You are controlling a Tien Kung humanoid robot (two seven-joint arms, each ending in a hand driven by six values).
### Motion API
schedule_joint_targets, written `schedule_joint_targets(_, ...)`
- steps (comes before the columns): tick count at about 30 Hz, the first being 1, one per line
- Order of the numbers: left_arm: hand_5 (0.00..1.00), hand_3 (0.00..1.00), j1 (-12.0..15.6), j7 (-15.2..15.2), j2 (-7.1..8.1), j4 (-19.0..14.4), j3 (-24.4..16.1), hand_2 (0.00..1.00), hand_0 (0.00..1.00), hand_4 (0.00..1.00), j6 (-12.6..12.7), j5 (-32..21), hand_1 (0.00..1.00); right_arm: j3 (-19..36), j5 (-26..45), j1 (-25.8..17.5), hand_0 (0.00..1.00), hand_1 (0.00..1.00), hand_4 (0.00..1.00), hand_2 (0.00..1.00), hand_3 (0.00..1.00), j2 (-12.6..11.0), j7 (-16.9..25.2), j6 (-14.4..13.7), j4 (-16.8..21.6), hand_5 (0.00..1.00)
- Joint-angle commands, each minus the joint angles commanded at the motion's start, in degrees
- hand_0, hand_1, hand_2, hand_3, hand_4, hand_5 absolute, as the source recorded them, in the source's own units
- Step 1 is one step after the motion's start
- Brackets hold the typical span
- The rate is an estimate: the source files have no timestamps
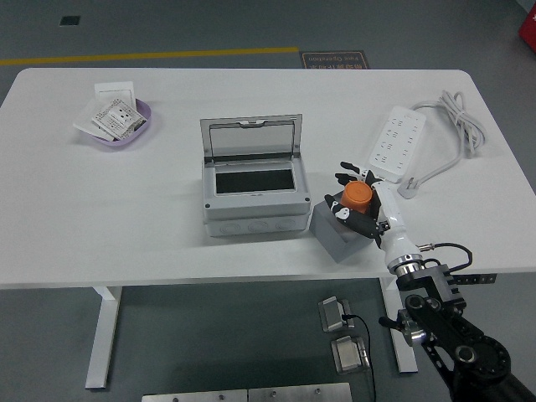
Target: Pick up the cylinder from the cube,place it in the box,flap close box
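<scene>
the orange cylinder point(358, 195) is seen on top of the grey cube point(337, 234), just right of the grey box point(251, 197); the right hand point(362, 208) is open around the cylinder, fingers spread at its sides; the box stands with its clear lid point(250, 137) raised, its dark inside exposed; a white power strip point(398, 147) lies behind the hand; a purple bowl point(124, 126) of printed packets is set far left, the print too small to be read; floor lettering beyond the table point(100, 218) is illegible.
</scene>
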Motion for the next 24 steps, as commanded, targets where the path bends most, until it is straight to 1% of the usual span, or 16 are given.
schedule_joint_targets(5,0.539,0.763,0.02,-0.42,-0.03,0.00,0.27,0.695,0.718,0.773,0.44,-0.33,0.726,-0.21,-0.20,-0.04,0.761,0.741,0.650,0.698,0.774,-0.22,-0.36,0.19,0.10,0.002)
schedule_joint_targets(6,0.534,0.763,0.02,-0.53,-0.04,0.00,0.32,0.694,0.714,0.773,0.55,-0.39,0.724,-0.24,-0.31,-0.05,0.754,0.722,0.299,0.655,0.657,-0.26,-0.43,0.19,0.11,0.002)
schedule_joint_targets(11,0.534,0.763,0.01,-1.10,-0.03,0.00,0.55,0.694,0.714,0.773,1.07,-0.62,0.724,-0.25,-0.94,-0.12,0.754,0.722,0.299,0.655,0.657,-0.35,-1.41,0.07,0.27,0.002)
schedule_joint_targets(12,0.533,0.757,0.01,-1.19,-0.03,0.00,0.60,0.693,0.713,0.772,1.15,-0.68,0.722,-0.26,-1.07,-0.13,0.762,0.664,0.002,0.609,0.563,-0.36,-1.63,0.04,0.31,0.069)
schedule_joint_targets(17,0.533,0.757,0.01,-1.76,0.01,0.00,0.78,0.693,0.713,0.772,1.64,-0.85,0.722,-0.17,-1.82,-0.22,0.762,0.664,0.002,0.609,0.563,-0.38,-2.77,-0.22,1.07,0.069)
schedule_joint_targets(18,0.529,0.746,0.01,-1.88,0.01,0.00,0.76,0.689,0.707,0.777,1.76,-0.83,0.718,-0.12,-1.91,-0.24,0.580,0.531,0.002,0.491,0.401,-0.38,-2.85,-0.27,1.27,0.002)
schedule_joint_targets(23,0.529,0.746,0.02,-2.57,-0.05,0.00,0.86,0.689,0.707,0.777,2.33,-0.84,0.718,0.37,-2.55,-0.42,0.580,0.531,0.002,0.491,0.401,-0.49,-3.09,-0.56,2.73,0.002)
schedule_joint_targets(24,0.523,0.739,0.01,-2.71,-0.07,0.00,0.86,0.687,0.706,0.776,2.44,-0.82,0.713,0.50,-2.73,-0.46,0.512,0.339,0.002,0.337,0.252,-0.52,-3.12,-0.61,3.05,0.002)
